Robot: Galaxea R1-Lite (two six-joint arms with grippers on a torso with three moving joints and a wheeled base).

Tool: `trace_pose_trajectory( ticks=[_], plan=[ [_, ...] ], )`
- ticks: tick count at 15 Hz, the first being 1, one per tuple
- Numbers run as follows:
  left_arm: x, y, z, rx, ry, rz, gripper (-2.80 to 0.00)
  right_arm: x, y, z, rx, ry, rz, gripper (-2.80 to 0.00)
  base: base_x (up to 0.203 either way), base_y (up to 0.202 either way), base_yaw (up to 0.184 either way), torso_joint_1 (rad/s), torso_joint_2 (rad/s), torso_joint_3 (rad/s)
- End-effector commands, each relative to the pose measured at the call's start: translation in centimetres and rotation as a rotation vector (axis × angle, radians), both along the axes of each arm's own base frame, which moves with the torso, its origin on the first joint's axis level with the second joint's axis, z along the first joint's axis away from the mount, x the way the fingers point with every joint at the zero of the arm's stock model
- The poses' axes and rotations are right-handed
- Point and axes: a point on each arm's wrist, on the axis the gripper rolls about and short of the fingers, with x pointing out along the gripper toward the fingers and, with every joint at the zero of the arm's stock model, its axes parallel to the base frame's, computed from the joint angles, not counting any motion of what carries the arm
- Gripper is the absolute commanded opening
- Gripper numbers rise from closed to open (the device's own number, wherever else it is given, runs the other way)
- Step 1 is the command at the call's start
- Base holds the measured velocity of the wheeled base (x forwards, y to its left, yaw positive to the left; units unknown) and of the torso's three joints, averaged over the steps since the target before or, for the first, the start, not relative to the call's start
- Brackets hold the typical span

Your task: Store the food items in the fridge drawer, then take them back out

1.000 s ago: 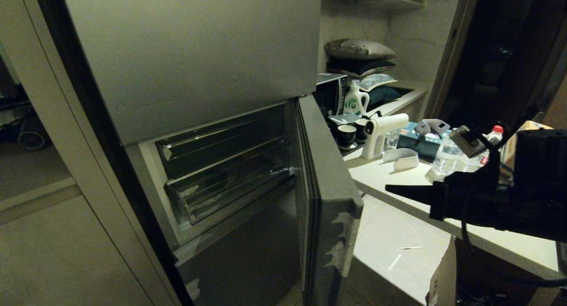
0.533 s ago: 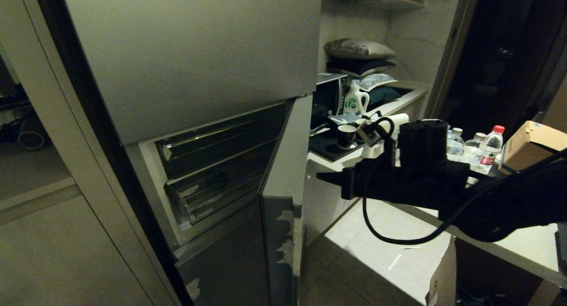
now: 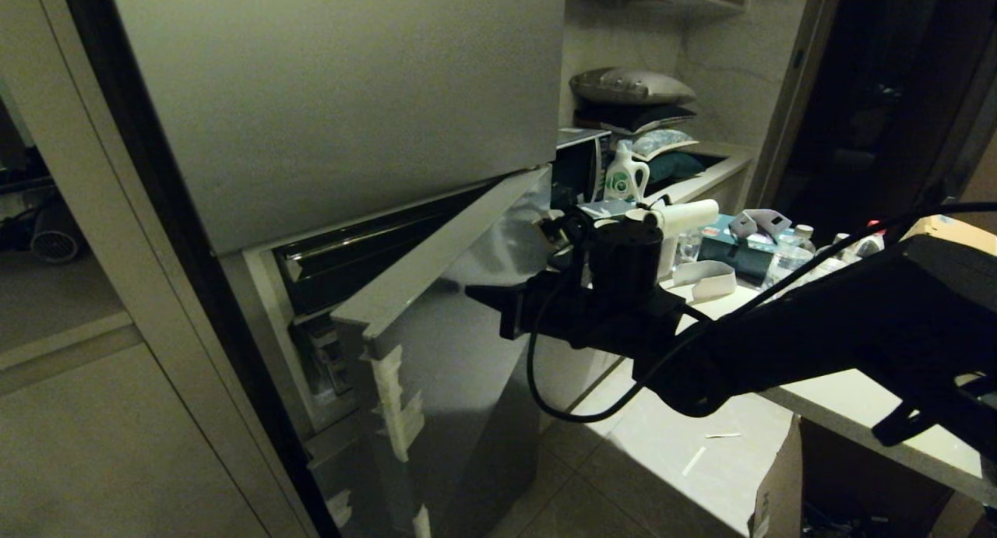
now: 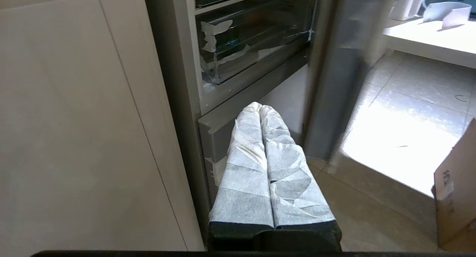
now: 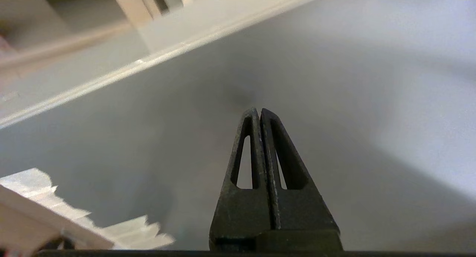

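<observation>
Right gripper (image 3: 473, 293) reaches in from the right across the head view, fingers pressed together with nothing between them, tips against or just short of the outer face of the lower fridge door (image 3: 459, 351) (contact cannot be confirmed). Right wrist view: the closed black fingertips (image 5: 256, 117) point straight at that grey door panel, which fills nearly the whole picture.

The door stands partly swung across the lower compartment, its top edge angled away from the cabinet. Torn white tape (image 3: 397, 402) runs down its near edge.

Fridge drawer (image 4: 253, 45): clear plastic, seated inside the lower compartment, pushed in, with patches of white tape on its transparent front. It shows best in the left wrist view; in the head view the door hides most of it. A darker drawer (image 3: 350, 261) sits above it, its glossy front visible over the door's top edge.

Left gripper (image 4: 260, 110) hangs low in front of the fridge's bottom section, white-wrapped fingers closed against each other, holding nothing, apart from the cabinet.

To the right, a pale counter (image 3: 857, 402) carries a white spray gun (image 3: 678, 223), a dark cup (image 3: 604, 219) partly hidden by the arm, a teal box (image 3: 736, 254) and water bottles (image 3: 787, 250). A detergent jug (image 3: 625, 176) and stacked cushions (image 3: 631, 94) sit further back. A cardboard box (image 3: 775, 483) stands on the tiled floor.
</observation>
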Motion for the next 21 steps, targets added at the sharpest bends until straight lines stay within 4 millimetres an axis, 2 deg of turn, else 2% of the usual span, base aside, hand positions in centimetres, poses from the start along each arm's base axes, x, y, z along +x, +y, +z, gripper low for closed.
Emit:
trace_pose_trajectory(
  ticks=[1, 6, 9, 11, 13, 17, 21],
  plan=[
    [0.0, 0.0, 0.0, 0.001, 0.001, 0.0, -2.8, 1.7, 1.7, -1.6, 0.033, -0.005, 0.01, -2.8, 0.0, 0.0, 0.0, 0.0, 0.0, 0.0],
    [0.0, 0.0, 0.0, 0.001, 0.001, 0.0, -2.8, 3.9, 3.4, -1.8, 0.128, -0.018, 0.016, -2.8, 0.0, 0.0, 0.0, 0.0, 0.0, 0.0],
    [0.0, 0.0, 0.0, 0.001, 0.001, 0.0, -2.8, 5.2, 5.1, -2.5, 0.173, -0.036, 0.031, -2.8, 0.0, 0.0, 0.0, 0.0, 0.0, 0.0],
    [0.0, 0.0, 0.0, 0.0, 0.001, 0.0, -2.8, 6.2, 6.4, -3.3, 0.2, -0.066, 0.043, -2.8, 0.0, 0.0, 0.0, 0.0, 0.0, 0.0],
    [0.0, 0.0, 0.0, 0.001, 0.001, 0.0, -2.8, 6.8, 7.3, -5.1, 0.201, -0.057, 0.082, -2.8, 0.0, 0.0, 0.0, 0.0, 0.0, 0.0],
    [0.0, 0.0, 0.0, 0.001, 0.001, 0.0, -2.8, 6.8, 7.3, -5.4, 0.238, 0.018, 0.116, -2.8, 0.0, 0.0, 0.0, 0.0, 0.0, 0.0],
    [0.0, 0.0, 0.0, 0.001, 0.001, 0.0, -2.8, 6.8, 7.1, -4.9, 0.257, -0.016, 0.166, -2.8, 0.0, 0.0, 0.0, 0.0, 0.0, 0.0]
  ],
)
